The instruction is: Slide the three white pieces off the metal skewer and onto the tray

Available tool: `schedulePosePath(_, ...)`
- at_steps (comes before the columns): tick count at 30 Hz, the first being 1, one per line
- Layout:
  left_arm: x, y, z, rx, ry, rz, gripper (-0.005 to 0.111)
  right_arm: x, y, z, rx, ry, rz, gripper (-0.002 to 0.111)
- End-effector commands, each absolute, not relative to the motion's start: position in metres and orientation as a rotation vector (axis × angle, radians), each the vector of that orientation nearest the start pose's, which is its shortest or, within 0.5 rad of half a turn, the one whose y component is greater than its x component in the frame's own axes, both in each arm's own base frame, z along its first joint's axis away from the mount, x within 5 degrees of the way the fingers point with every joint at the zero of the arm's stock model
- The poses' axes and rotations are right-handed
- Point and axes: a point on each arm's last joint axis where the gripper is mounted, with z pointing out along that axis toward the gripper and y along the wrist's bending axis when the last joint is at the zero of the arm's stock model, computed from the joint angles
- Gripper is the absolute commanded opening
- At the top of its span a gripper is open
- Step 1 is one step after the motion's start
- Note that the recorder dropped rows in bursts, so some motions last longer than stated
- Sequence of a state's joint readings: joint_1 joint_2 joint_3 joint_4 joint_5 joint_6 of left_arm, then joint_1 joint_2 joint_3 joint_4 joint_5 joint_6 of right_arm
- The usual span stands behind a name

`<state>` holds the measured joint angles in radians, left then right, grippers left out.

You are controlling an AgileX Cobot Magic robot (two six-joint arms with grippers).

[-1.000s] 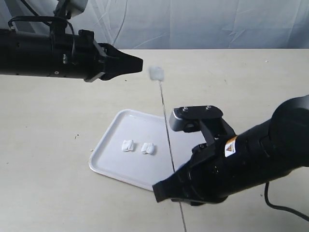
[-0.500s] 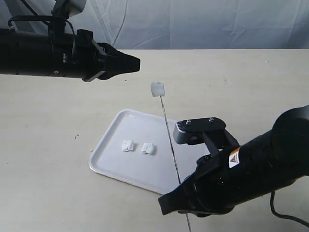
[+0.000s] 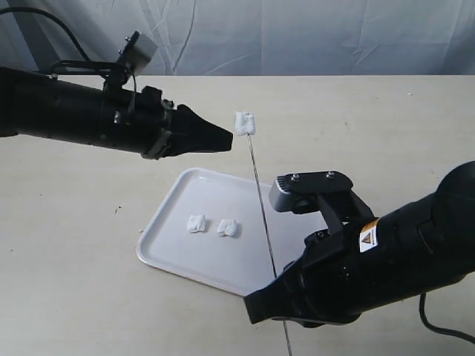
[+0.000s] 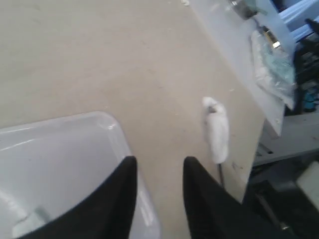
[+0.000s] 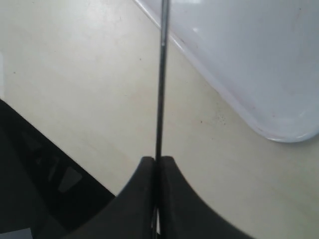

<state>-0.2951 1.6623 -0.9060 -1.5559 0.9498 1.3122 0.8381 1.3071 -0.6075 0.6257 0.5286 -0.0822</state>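
Note:
The metal skewer [image 3: 261, 215] stands tilted over the tray [image 3: 172, 256], with my right gripper [image 3: 252, 308] shut on its lower part; the right wrist view shows the thin rod [image 5: 160, 74] pinched between the closed jaws of the right gripper [image 5: 158, 160]. One white piece [image 3: 244, 122] sits at the skewer's top end. Two white pieces [image 3: 197, 222] [image 3: 228, 228] lie side by side on the tray. My left gripper [image 3: 226, 139] is open just left of the top piece, not touching it. In the left wrist view that piece [image 4: 218, 132] hangs beside the left gripper [image 4: 158, 164].
The tray's rim [image 4: 117, 132] lies under the left gripper, and its corner [image 5: 279, 132] is near the right gripper. Beige tabletop [image 3: 371, 126] surrounds the tray. A pale cloth backdrop [image 3: 312, 37] hangs behind the table's far edge.
My left gripper has moved right and down, ending close to the top piece. The right arm shifted slightly, and the skewer's top piece steadied near the same spot.

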Motion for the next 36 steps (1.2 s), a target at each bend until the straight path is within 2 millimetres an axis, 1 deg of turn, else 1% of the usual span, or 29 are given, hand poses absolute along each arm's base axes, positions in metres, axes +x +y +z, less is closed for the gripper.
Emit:
schedulePosePath(1,0.282,-0.15,0.242,0.567,2.054,-1.526,0.048,0.129,0.184,0.206,-0.626,2.725,0.793,-0.001)
schedulePosePath(4,0.282,-0.14,0.247,0.571,2.009,-1.599,0.051,0.129,0.184,0.206,-0.629,2.726,0.792,-0.001)
schedulePosePath(6,0.284,-0.135,0.248,0.548,2.001,-1.604,0.051,0.13,0.184,0.206,-0.624,2.721,0.792,-0.001)
schedulePosePath(11,0.286,-0.136,0.25,0.51,1.977,-1.622,0.051,0.13,0.185,0.206,-0.608,2.721,0.803,-0.001)
schedulePosePath(15,0.284,-0.14,0.25,0.519,1.974,-1.633,0.051,0.13,0.185,0.206,-0.611,2.72,0.802,-0.001)
schedulePosePath(18,0.282,-0.149,0.248,0.534,1.971,-1.656,0.051,0.129,0.186,0.207,-0.613,2.714,0.828,-0.001)
schedulePosePath(23,0.287,-0.154,0.233,0.49,1.998,-1.691,0.051,0.129,0.188,0.208,-0.617,2.704,0.86,-0.001)
schedulePosePath(29,0.289,-0.155,0.235,0.48,1.971,-1.69,0.051,0.128,0.188,0.208,-0.623,2.7,0.874,-0.001)
schedulePosePath(33,0.282,-0.166,0.235,0.538,1.963,-1.703,0.051,0.127,0.19,0.21,-0.637,2.686,0.905,-0.001)
schedulePosePath(36,0.282,-0.167,0.235,0.55,1.959,-1.7,0.051,0.127,0.19,0.21,-0.638,2.687,0.905,-0.001)
